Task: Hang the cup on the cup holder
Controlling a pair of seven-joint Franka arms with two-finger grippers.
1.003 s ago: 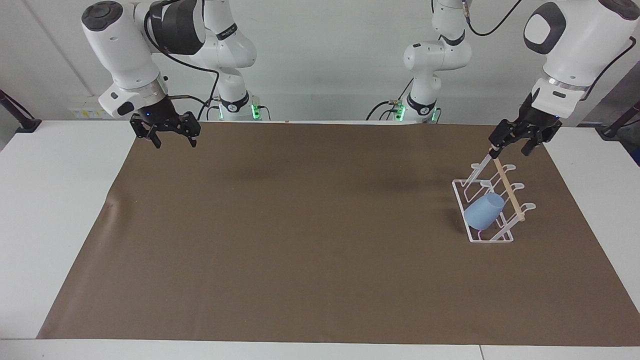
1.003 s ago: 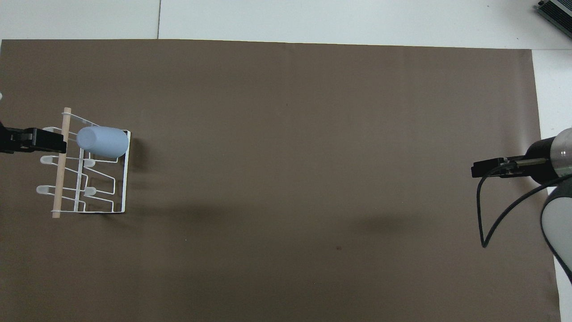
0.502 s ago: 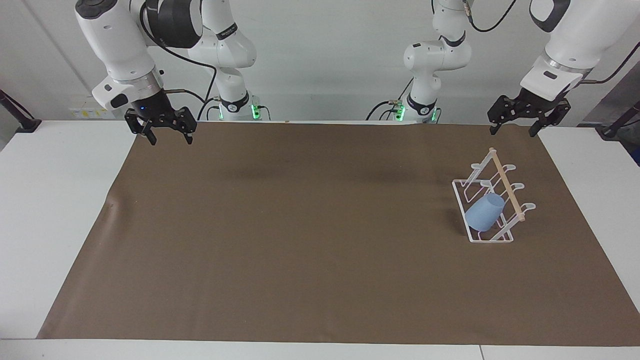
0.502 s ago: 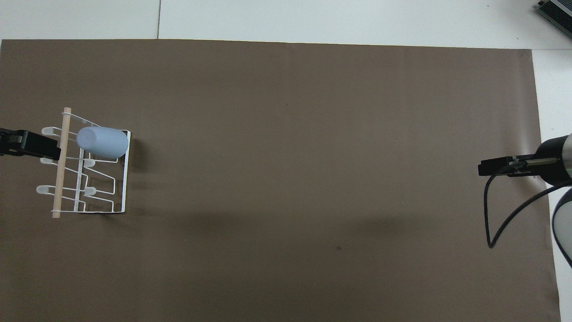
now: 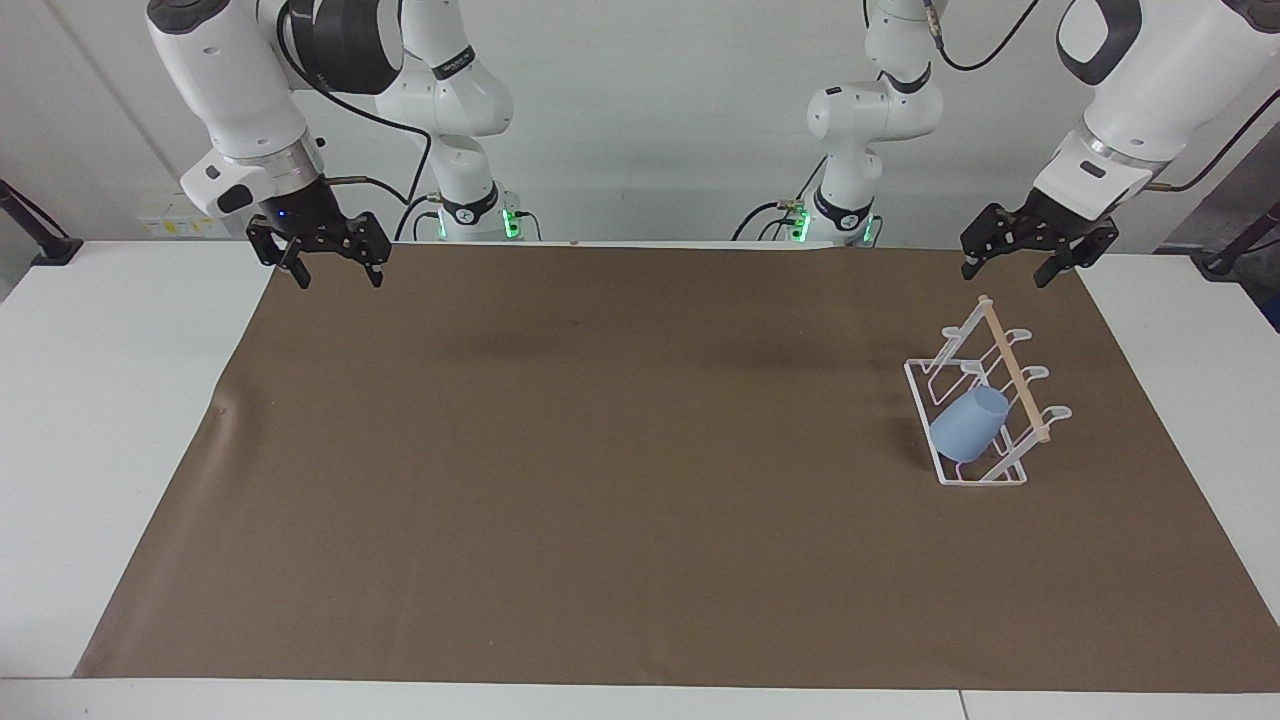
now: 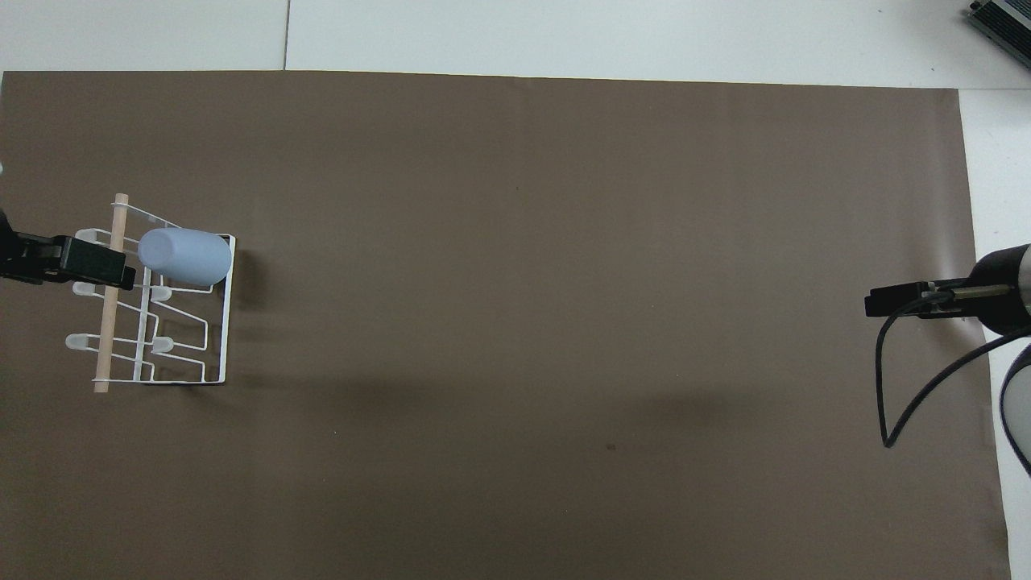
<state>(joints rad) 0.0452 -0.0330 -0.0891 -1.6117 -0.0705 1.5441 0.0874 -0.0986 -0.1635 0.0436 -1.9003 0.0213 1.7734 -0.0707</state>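
The light-blue cup (image 5: 968, 425) sits tilted on a prong of the white wire cup holder (image 5: 1016, 376), at the holder's end farther from the robots. It also shows in the overhead view (image 6: 185, 255) on the cup holder (image 6: 219, 322). My left gripper (image 5: 1007, 275) is open and empty, up in the air over the holder's middle, apart from it. From overhead the left gripper (image 6: 97, 264) covers part of the wooden rod. My right gripper (image 5: 338, 280) is open and empty, waiting over the mat toward the right arm's end, and shows in the overhead view (image 6: 886, 304).
A brown mat (image 5: 600, 470) covers most of the white table (image 5: 110, 420). The cup holder stands on the mat toward the left arm's end. A black cable (image 6: 894, 403) hangs from the right wrist.
My left gripper has shifted a little and still hangs above the cup holder. My right gripper rose a little and shifted toward its end of the table. Cup and holder stayed put.
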